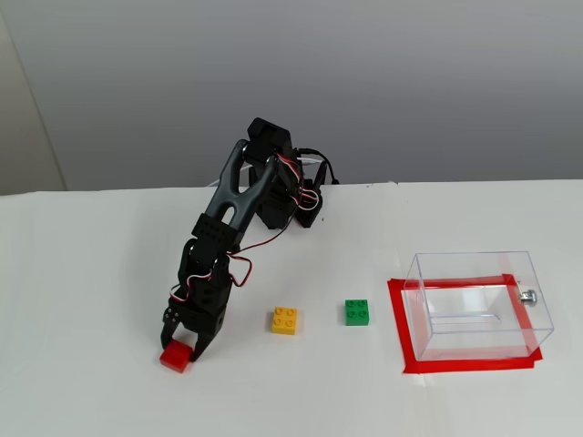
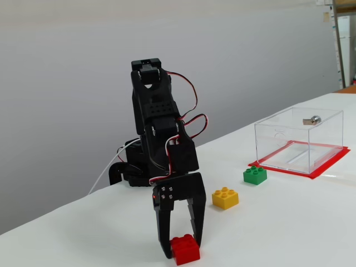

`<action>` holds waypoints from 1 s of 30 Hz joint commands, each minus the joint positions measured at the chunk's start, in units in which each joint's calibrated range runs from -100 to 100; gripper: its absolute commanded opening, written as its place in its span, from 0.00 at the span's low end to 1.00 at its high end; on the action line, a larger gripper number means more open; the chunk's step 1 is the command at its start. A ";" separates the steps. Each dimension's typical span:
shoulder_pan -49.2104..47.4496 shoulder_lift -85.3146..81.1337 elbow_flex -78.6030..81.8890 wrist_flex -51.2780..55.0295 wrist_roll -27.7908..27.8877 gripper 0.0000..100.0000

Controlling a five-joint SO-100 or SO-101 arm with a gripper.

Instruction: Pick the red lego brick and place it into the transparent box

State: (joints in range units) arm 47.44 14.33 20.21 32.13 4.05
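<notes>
one red lego brick [image 1: 175, 358], one yellow brick [image 1: 284, 320], one green brick [image 1: 357, 312], one transparent box [image 1: 477, 304], one arm [image 1: 228, 238]

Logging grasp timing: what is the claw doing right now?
Claw: closed on the red lego brick, which sits on the table.

Black gripper [image 1: 180, 349] clamping down on the red lego brick [image 1: 173, 359]

The brick is sitting on the white table [image 1: 91, 273] at the lower left, while the yellow brick [image 1: 284, 320], the green brick [image 1: 357, 312] and the transparent box [image 1: 478, 305], standing on its red tape outline [image 1: 401, 328], are lining up to its right.
</notes>
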 commanded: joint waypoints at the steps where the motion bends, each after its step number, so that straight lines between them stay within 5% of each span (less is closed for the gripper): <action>1: 0.44 -2.41 -1.59 0.07 0.23 0.15; 30: -5.92 -27.95 -1.31 2.94 -0.24 0.14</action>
State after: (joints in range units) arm 43.38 -8.25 20.30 32.73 3.96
